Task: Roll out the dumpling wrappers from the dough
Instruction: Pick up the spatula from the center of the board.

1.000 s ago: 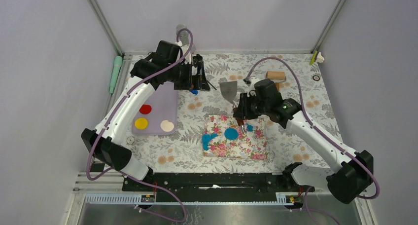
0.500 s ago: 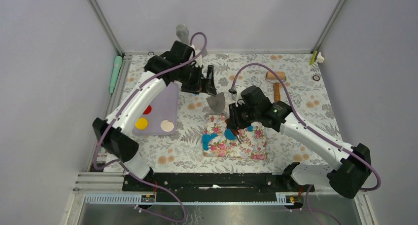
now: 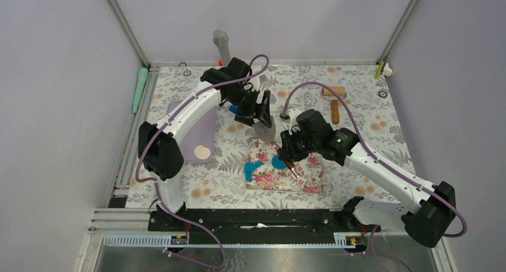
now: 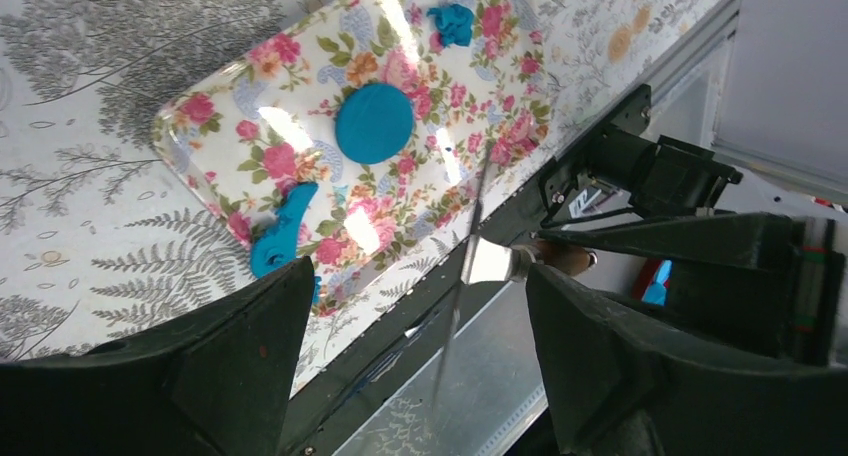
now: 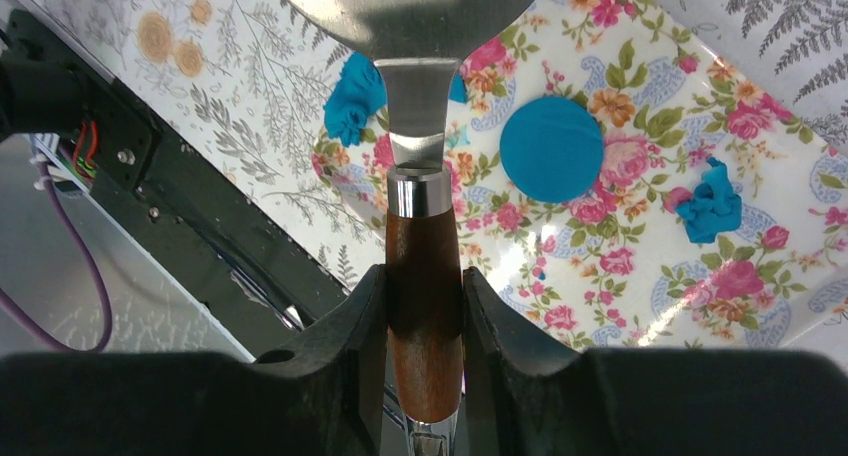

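1. My right gripper [image 5: 425, 276] is clamped tight on the brown wooden handle of the spatula [image 5: 420, 206]; both fingers press the handle's sides.
2. The spatula's metal blade points away from that claw, out over one end of the floral mat [image 5: 640, 276]; I cannot tell whether the blade touches anything beneath it.
3. My left gripper [image 4: 418, 276] stands wide apart with nothing in it; from its wrist camera the blade shows edge-on as a thin line between the two fingers, with a gap on each side.
4. The dumpling wrapper [image 5: 551, 148], a clean round blue disc, lies flat near the middle of the mat, just beside the spatula's neck in the right wrist view.
5. A dough lump [image 5: 712, 204] sits on the mat apart from the wrapper; a longer dough scrap [image 5: 353, 98] lies at the mat's opposite end, partly behind the blade.
6. On the table [image 3: 370, 123], a purple tray [image 3: 206, 120] under my left arm carries a cream disc [image 3: 202, 152]; a wooden roller [image 3: 334, 94] lies near the far right corner, well apart from the mat.
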Robot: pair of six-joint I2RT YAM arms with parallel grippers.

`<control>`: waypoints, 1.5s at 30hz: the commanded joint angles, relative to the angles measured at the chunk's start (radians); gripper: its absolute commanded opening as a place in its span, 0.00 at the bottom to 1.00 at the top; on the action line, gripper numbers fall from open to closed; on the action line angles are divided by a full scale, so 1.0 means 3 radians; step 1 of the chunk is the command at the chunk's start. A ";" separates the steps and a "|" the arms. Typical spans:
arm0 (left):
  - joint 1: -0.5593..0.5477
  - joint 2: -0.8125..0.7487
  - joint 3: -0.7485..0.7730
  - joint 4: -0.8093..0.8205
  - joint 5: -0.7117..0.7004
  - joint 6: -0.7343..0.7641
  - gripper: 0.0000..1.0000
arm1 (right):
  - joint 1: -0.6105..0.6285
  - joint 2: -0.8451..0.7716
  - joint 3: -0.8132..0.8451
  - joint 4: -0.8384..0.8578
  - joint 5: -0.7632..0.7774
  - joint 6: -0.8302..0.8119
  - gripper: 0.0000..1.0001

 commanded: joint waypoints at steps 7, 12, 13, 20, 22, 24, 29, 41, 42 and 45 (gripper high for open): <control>-0.0115 -0.0020 -0.0052 -0.0051 0.0493 0.0176 0.68 | 0.0039 -0.0126 0.0037 -0.0190 0.0039 -0.0315 0.00; -0.0127 0.0001 -0.0155 -0.0076 0.0693 0.0193 0.52 | 0.0042 -0.0217 -0.0013 -0.0188 -0.0076 -0.0490 0.00; -0.0139 0.0003 -0.0172 -0.0077 0.0710 0.0197 0.51 | 0.0044 -0.0241 -0.0031 -0.0176 -0.0074 -0.0506 0.00; -0.0151 -0.0004 -0.0426 0.0242 0.1066 -0.0002 0.00 | 0.0045 -0.0232 -0.0039 -0.0213 -0.0042 -0.0493 0.00; -0.0149 -0.0005 -0.0437 0.0259 0.0972 -0.0055 0.00 | 0.0042 -0.0241 -0.0059 -0.0187 0.0014 -0.0469 0.00; -0.0130 -0.0032 -0.0438 0.0264 0.0861 -0.0080 0.00 | 0.0044 -0.0317 -0.0103 -0.0087 0.0083 -0.0445 0.00; 0.0015 -0.0242 -0.0650 0.0587 0.0867 -0.0299 0.00 | 0.0044 -0.0580 -0.0240 0.0135 0.0210 -0.0253 0.43; 0.0266 -0.0880 -0.1051 0.0948 0.0696 -0.0224 0.00 | -0.0770 -0.1068 -0.0350 0.0361 0.0095 0.0905 1.00; 0.0295 -0.0954 -0.1133 0.1083 0.0741 -0.0271 0.00 | -0.0927 -0.1116 -0.0412 0.0475 -0.0084 0.1048 1.00; 0.0402 -0.1106 -0.1409 0.1529 0.0916 -0.0455 0.00 | -0.1280 -0.1263 -0.0663 0.0993 -0.0681 0.1533 1.00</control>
